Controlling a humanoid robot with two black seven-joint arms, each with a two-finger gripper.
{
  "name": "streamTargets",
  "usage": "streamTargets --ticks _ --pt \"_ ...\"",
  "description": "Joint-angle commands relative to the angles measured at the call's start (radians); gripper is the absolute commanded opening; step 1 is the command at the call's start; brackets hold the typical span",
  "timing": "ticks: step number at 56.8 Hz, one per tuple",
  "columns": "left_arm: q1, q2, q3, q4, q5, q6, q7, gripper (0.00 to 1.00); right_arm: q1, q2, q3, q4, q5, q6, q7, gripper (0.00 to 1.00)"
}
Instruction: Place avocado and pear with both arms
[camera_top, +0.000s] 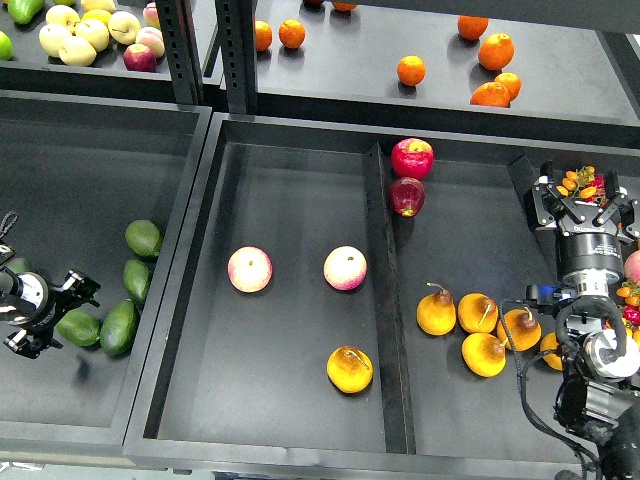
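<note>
Several green avocados lie in the left tray (100, 150). One avocado (80, 327) lies right at the fingertips of my left gripper (66, 316), which is open and not closed on it. Others lie beside it (119, 327), (137, 280), (143, 238). The golden-yellow pear (350, 369) with a brown blotch lies at the front of the middle tray's left compartment. My right gripper (585, 203) is open and empty, over the right edge of the middle tray, far from the pear.
Two pink-and-cream apples (250, 269), (345, 268) lie in the same compartment. A divider (385, 300) separates it from stemmed yellow pears (478, 313) and two red apples (412, 158). Oranges (411, 70) and pale apples (77, 40) sit on the back shelf.
</note>
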Motion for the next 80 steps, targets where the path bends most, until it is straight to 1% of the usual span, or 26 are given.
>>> streamTargets --ticks 1,4,6,9,13,14,16,20,24,30,35,44,47,52,53,72,80 --pt "-0.002 -0.006 -0.010 -0.001 0.000 0.000 0.000 0.95 0.016 -0.012 -0.016 -0.003 -0.011 0.006 -0.004 1.00" --pt "-0.002 -0.006 -0.015 -0.001 0.000 0.000 0.000 0.94 0.037 -0.012 -0.036 -0.004 -0.030 0.006 -0.007 1.00" --pt "-0.002 -0.006 -0.016 -0.001 0.000 0.000 0.000 0.95 0.056 -0.013 -0.056 -0.006 -0.043 0.006 -0.018 1.00" --pt "0.000 -0.005 -0.019 -0.001 0.000 0.000 0.000 0.95 0.080 -0.032 -0.093 -0.013 -0.068 0.006 -0.050 1.00" --pt "0.000 -0.003 -0.027 -0.001 0.000 0.000 0.000 0.95 0.135 -0.094 -0.159 -0.036 -0.122 0.006 -0.133 1.00" --pt "0.000 -0.003 -0.029 -0.001 -0.001 0.000 0.000 0.95 0.141 -0.099 -0.166 -0.038 -0.128 0.006 -0.141 1.00" --pt "0.001 -0.003 -0.035 -0.004 -0.001 0.000 0.000 0.95 0.167 -0.110 -0.206 -0.049 -0.155 0.006 -0.176 1.00" --pt "0.003 -0.003 -0.044 -0.009 -0.001 0.000 0.000 0.95 0.207 -0.119 -0.260 -0.059 -0.180 0.006 -0.225 1.00" --pt "0.003 -0.003 -0.047 -0.012 -0.001 0.000 0.000 0.95 0.249 -0.128 -0.329 -0.069 -0.188 0.006 -0.294 1.00" --pt "0.003 -0.006 -0.049 -0.014 -0.001 0.000 0.000 0.95 0.295 -0.153 -0.452 -0.072 -0.188 0.006 -0.294 0.99" --pt "0.003 -0.011 -0.050 -0.014 -0.001 0.000 0.000 0.95 0.345 -0.185 -0.597 -0.072 -0.186 0.006 -0.294 0.99" --pt "0.003 -0.011 -0.067 -0.014 -0.001 0.000 0.000 0.95 0.398 -0.206 -0.835 -0.072 -0.188 0.006 -0.294 0.99" --pt "0.001 -0.011 -0.070 -0.015 -0.001 0.000 0.000 0.97 0.408 -0.206 -0.922 -0.072 -0.186 0.006 -0.294 0.99" --pt "-0.003 -0.011 -0.070 -0.015 -0.003 0.000 0.000 0.98 0.415 -0.206 -1.016 -0.073 -0.188 0.006 -0.294 0.99" --pt "-0.009 -0.011 -0.070 -0.015 -0.005 0.000 0.000 0.98 0.415 -0.205 -1.066 -0.073 -0.188 0.006 -0.294 0.99" --pt "-0.039 -0.011 -0.070 -0.020 -0.008 0.000 0.000 0.99 0.415 -0.179 -1.246 -0.125 -0.232 0.006 -0.294 0.99" --pt "-0.057 -0.012 -0.072 -0.021 -0.008 0.000 0.000 0.99 0.421 -0.156 -1.298 -0.191 -0.309 0.006 -0.294 0.99"
